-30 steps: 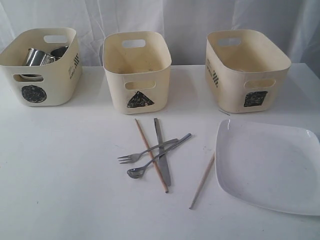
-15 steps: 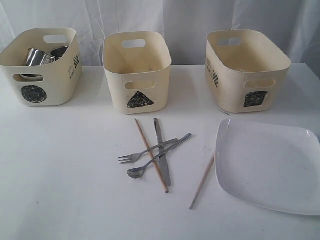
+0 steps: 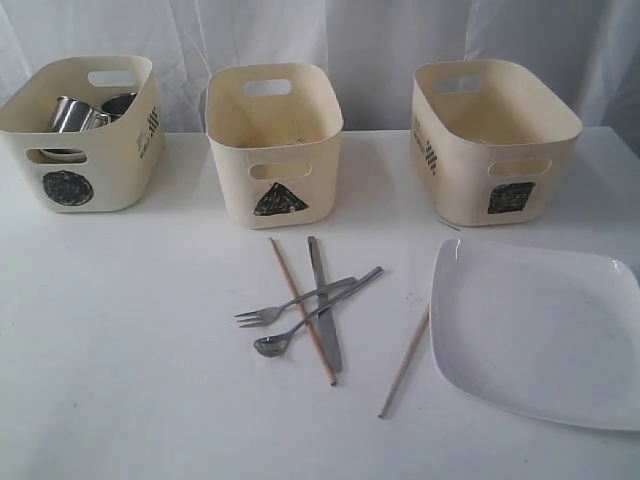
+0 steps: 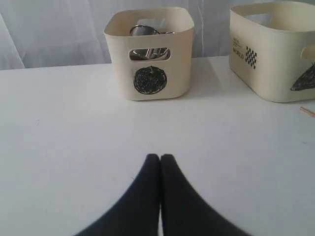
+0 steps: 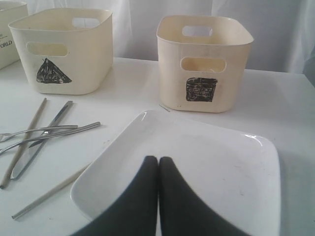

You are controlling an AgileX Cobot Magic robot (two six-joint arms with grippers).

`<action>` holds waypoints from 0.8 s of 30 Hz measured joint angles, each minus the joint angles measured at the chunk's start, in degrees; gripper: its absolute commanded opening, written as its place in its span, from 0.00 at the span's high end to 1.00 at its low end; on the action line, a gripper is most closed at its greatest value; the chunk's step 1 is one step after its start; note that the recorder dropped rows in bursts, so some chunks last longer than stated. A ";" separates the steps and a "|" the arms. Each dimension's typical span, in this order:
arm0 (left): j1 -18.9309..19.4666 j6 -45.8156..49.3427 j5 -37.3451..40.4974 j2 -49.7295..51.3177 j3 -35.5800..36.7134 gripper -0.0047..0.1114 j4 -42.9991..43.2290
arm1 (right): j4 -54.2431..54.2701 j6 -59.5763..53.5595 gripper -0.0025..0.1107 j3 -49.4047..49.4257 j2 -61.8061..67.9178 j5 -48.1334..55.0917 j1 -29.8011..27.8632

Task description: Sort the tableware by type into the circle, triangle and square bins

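At six o'clock from the triangle tub [image 3: 300, 150], the fork [image 3: 262, 315] is crossing the spoon [image 3: 272, 345].
Left gripper [image 4: 159, 157] and right gripper [image 5: 158, 160] are waiting shut, empty; grabbing one could drag both.

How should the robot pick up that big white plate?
Probably by the raised rim. The plate lies flat on the table, so only its upturned edge gives something to pinch. The right gripper, shut now, faces the plate's near edge, so coming from that side, jaws opened first, looks easiest.
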 measured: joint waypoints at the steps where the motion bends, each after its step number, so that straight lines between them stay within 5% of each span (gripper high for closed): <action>1: 0.00 0.13 0.25 -0.12 0.00 0.96 0.00 | 0.00 0.00 0.98 0.00 0.00 0.00 0.00; 24: 0.00 4.55 1.49 -0.20 0.00 0.96 0.00 | 0.00 0.00 0.98 0.00 0.00 0.00 0.00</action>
